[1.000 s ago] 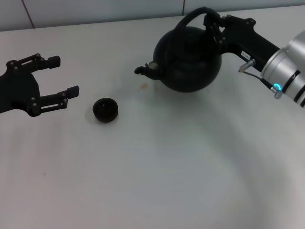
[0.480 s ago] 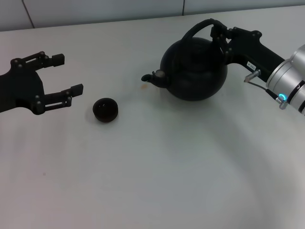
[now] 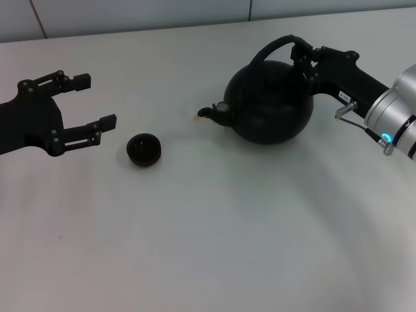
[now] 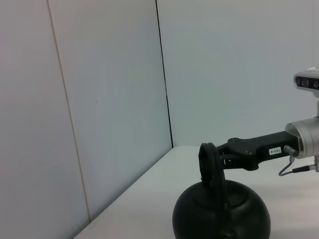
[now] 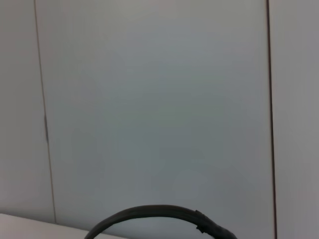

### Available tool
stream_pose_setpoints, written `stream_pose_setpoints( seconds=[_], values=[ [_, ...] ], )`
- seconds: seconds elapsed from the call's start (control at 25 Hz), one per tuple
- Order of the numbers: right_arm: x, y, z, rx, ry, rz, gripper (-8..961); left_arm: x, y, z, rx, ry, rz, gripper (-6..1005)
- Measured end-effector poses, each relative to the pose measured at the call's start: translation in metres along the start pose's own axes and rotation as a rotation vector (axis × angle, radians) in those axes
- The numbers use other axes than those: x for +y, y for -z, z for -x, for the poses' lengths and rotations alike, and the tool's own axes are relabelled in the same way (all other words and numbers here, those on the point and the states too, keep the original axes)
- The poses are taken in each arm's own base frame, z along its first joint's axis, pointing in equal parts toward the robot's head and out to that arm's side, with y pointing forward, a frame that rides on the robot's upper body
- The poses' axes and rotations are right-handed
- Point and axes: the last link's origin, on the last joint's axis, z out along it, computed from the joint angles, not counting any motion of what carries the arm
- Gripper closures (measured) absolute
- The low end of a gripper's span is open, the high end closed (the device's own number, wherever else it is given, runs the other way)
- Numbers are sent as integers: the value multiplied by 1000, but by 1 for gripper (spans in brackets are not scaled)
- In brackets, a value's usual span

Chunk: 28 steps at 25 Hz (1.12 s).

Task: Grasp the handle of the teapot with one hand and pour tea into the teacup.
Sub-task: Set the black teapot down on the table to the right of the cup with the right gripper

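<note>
Head view has one teapot (image 3: 270, 104) and one teacup (image 3: 143, 149) on the white table (image 3: 214, 234), well apart, spout (image 3: 209, 112) aimed at the cup with bare tabletop between. Right gripper (image 3: 304, 57) is clamped on the handle (image 3: 276, 46) at its far end from the cup. Left gripper (image 3: 91, 102), fingers spread wide and empty, sits just beside the cup, opposite the pot. Left wrist view alone shows the handle edge-on; right wrist view shows only the arch against the wall (image 5: 159, 99).
</note>
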Motion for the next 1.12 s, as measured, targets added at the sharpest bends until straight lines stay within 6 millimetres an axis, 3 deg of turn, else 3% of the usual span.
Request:
stream_pose_setpoints(
  seconds=[1.12],
  values=[
    [2,-5,-7,64,18,14,864,-1,0,0,0,-3,-2,197]
  ],
)
